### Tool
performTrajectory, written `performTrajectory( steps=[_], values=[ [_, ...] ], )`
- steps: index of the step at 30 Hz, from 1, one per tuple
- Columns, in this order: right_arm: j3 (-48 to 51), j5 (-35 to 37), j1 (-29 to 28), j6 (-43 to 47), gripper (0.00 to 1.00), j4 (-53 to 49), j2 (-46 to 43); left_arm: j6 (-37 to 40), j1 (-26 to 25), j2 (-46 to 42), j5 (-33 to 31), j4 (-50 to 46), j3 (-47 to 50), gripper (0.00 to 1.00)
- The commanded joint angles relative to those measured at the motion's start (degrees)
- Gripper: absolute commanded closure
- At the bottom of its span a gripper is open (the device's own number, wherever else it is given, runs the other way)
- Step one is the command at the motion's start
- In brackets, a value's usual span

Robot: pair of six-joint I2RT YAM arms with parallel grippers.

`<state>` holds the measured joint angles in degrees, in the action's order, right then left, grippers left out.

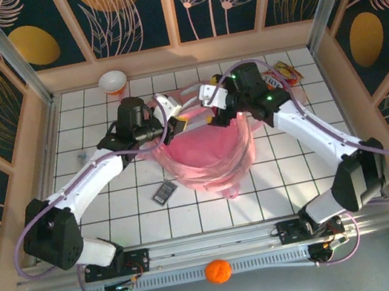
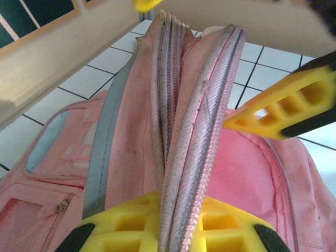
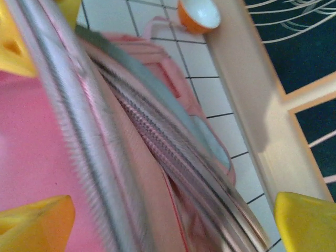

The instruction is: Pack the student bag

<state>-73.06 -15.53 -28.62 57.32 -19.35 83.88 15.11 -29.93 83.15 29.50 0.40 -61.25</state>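
The student bag (image 1: 207, 154) lies mid-table (image 1: 110, 221), with its mouth toward the far edge, where both arms meet it. In the left wrist view, the left end effector (image 2: 181, 228) is pinched narrow on the bag's zipped rim. In the right wrist view, the right end effector (image 3: 168, 220) gapes wide, straddling that rim, with an orange bowl (image 3: 199, 13) by the far edge. The top view adds an orange ball (image 1: 217, 271) beyond the near edge

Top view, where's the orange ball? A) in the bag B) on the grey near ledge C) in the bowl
B: the orange ball sits on the grey ledge at the near edge, apart from the student bag and the bowl.
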Motion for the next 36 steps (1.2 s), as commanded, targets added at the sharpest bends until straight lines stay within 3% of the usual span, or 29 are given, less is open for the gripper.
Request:
performTrajectory(
  steps=[1,5,7,8,12,13,18,21,26,31,36],
  values=[
    [-4.3,-2.1,-0.5,7.8,0.03,-0.6,2.6,7.0,-0.1,-3.5,6.1,3.6,-0.3,0.99],
    [-7.2,-4.2,-1.8,8.9,0.08,-3.2,6.2,9.9,-0.1,-3.4,5.3,2.3,-0.5,0.98],
    [-7.7,-4.9,-2.4,8.8,0.20,-4.6,6.9,9.7,-0.1,-2.7,3.7,1.9,-1.1,0.97],
    [-7.5,-5.1,-3.8,7.9,0.31,-4.6,6.7,9.2,-0.1,-2.1,2.3,1.4,-1.7,0.96],
    [-5.8,-6.5,-3.5,-1.1,0.95,-3.1,4.5,1.5,0.2,-0.2,-4.8,0.3,-4.4,0.82],
    [-5.2,-6.6,-3.1,-3.9,1.00,-2.4,3.7,-0.5,0.8,0.2,-5.1,-0.4,-4.9,0.76],
    [2.6,-7.2,1.3,-19.7,1.00,4.2,-3.0,-10.6,6.3,-2.0,-5.8,-2.4,-3.9,0.39],
    [8.6,-7.7,1.6,-24.4,1.00,10.5,-7.7,-12.7,10.3,-4.3,-10.2,-6.6,-2.4,0.29],
    [15.3,-8.4,1.5,-28.4,1.00,16.9,-12.2,-13.8,20.7,-5.5,-12.2,-18.5,-2.6,0.20],
    [14.9,-10.7,1.3,-29.0,1.00,15.0,-12.2,-8.8,30.5,-4.6,-20.7,-27.8,-2.7,0.18],
    [14.4,-12.8,0.1,-28.8,1.00,14.9,-11.0,-7.4,40.7,-2.9,-28.1,-29.9,-0.4,0.17]
  ],
)
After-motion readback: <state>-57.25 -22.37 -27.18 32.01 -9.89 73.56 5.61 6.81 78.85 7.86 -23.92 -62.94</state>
